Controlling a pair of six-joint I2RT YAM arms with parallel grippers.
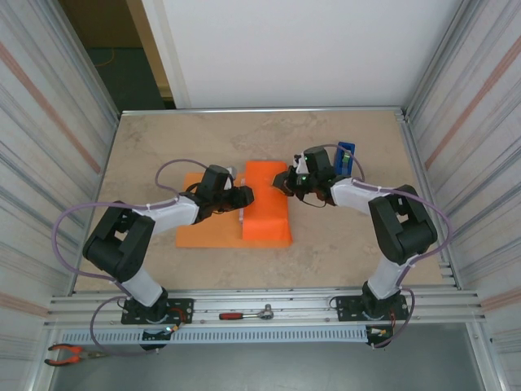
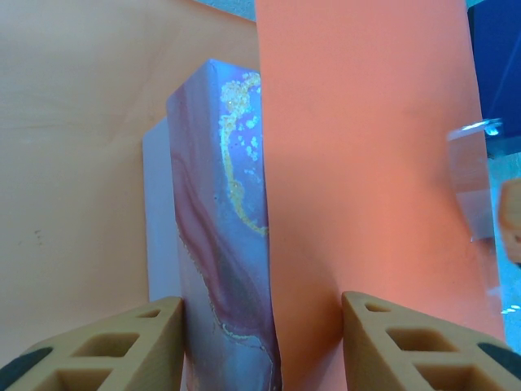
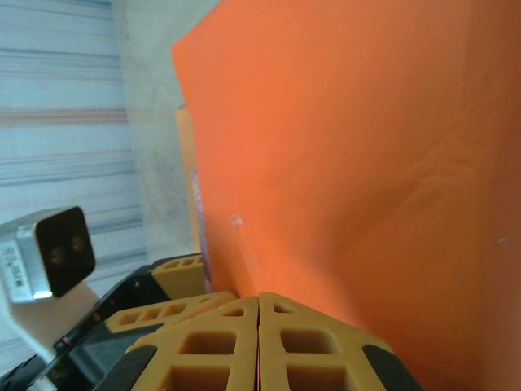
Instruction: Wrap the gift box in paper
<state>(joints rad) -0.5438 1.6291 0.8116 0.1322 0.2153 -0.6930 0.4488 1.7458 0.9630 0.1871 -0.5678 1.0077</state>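
The orange paper (image 1: 203, 232) lies flat on the table at the left, and its right part is folded up over the gift box (image 1: 267, 204). In the left wrist view the gift box (image 2: 224, 236) shows a marbled blue and purple side beside the paper (image 2: 366, 163). My left gripper (image 1: 244, 195) (image 2: 262, 314) is shut across the box, one finger on the marbled side and the other on the paper. At the box's far right corner my right gripper (image 1: 285, 181) (image 3: 259, 297) is shut, and a clear tape strip (image 3: 242, 248) rises from its tips against the paper (image 3: 366, 163).
A blue tape dispenser (image 1: 345, 155) stands just behind the right gripper. A red-handled ratchet (image 1: 247, 314) lies on the front rail and pliers (image 1: 69, 353) at the near left. Striped walls close in both sides of the table (image 1: 163, 147).
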